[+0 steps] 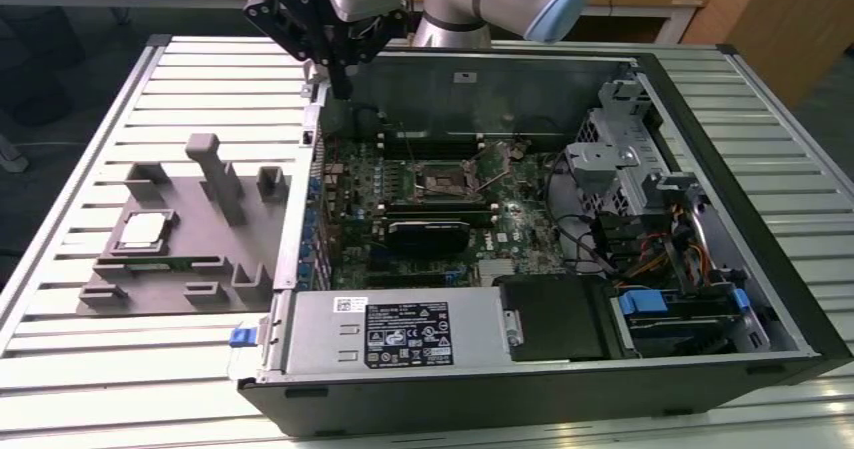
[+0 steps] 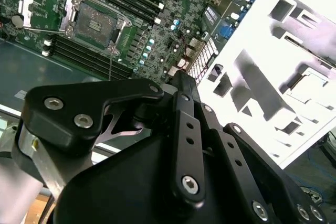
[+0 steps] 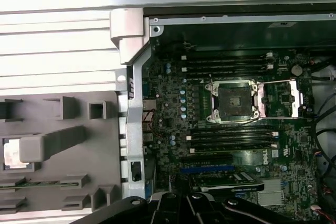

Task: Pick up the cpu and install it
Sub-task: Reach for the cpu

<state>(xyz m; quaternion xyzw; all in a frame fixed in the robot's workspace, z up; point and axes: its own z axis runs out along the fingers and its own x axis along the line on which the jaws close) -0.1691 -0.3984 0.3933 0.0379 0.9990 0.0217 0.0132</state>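
Note:
The cpu (image 1: pixel 143 231) lies flat in a recess of the grey fixture (image 1: pixel 160 279) on the exterior view's left, beside the open computer case (image 1: pixel 534 389). In the first wrist view the cpu (image 3: pixel 11 153) is partly hidden by a grey upright block. The motherboard's socket (image 1: pixel 445 181) stands open and bare, with its metal frame flipped aside, and shows in both wrist views (image 2: pixel 97 24) (image 3: pixel 234 102). My gripper (image 1: pixel 340 87) hangs above the case's back corner nearest the fixture, shut and holding nothing. Its black linkage (image 2: pixel 180 77) fills the near part of the second wrist view.
A black expansion card (image 1: pixel 427 234) sits in front of the socket, beyond the memory slots. A silver power supply (image 1: pixel 387 334) spans the case's front, with drive cages and cables (image 1: pixel 641 199) on the exterior view's right. Grey upright blocks (image 1: pixel 214 174) rise from the fixture. The table (image 1: pixel 80 389) is slatted metal.

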